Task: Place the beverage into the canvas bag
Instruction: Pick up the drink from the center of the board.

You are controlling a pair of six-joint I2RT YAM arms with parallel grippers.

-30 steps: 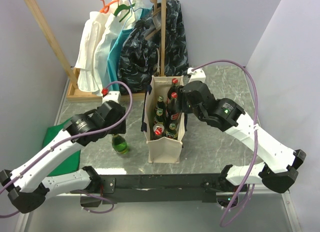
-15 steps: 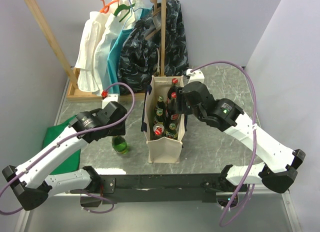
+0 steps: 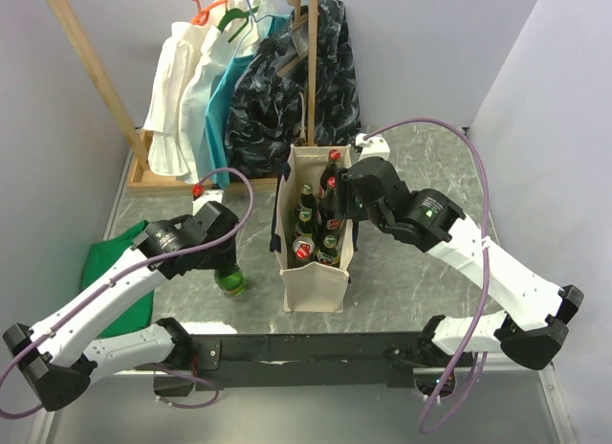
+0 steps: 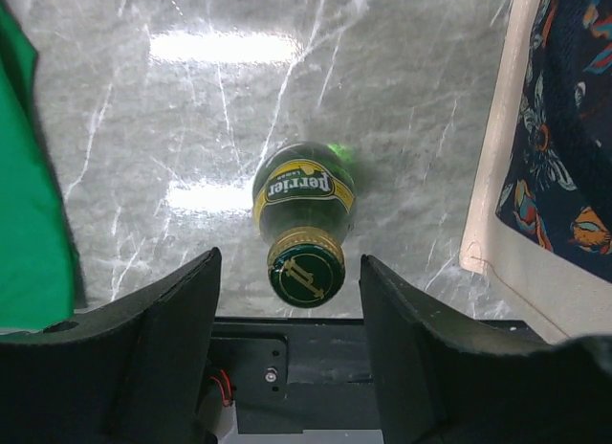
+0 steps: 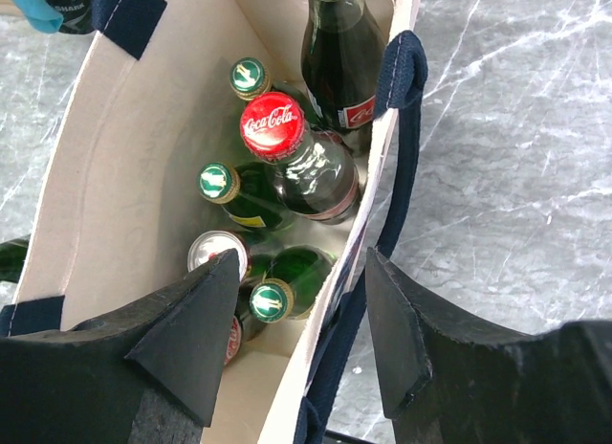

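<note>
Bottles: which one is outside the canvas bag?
The green Perrier bottle between the left gripper's open fingers; the other bottles sit inside the canvas bag.

The left end effector (image 4: 290,264) has come down and back over the green bottle (image 4: 304,190) and now straddles it (jaws apart, cap between them), covering its neck from above.

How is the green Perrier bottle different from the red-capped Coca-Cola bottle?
The Perrier bottle is green with a green cap; the Coca-Cola bottle looks clear with a red cap. The Perrier bottle stands alone on the table; the Coca-Cola bottle sits inside the canvas bag among other bottles. Both are capped.
</note>
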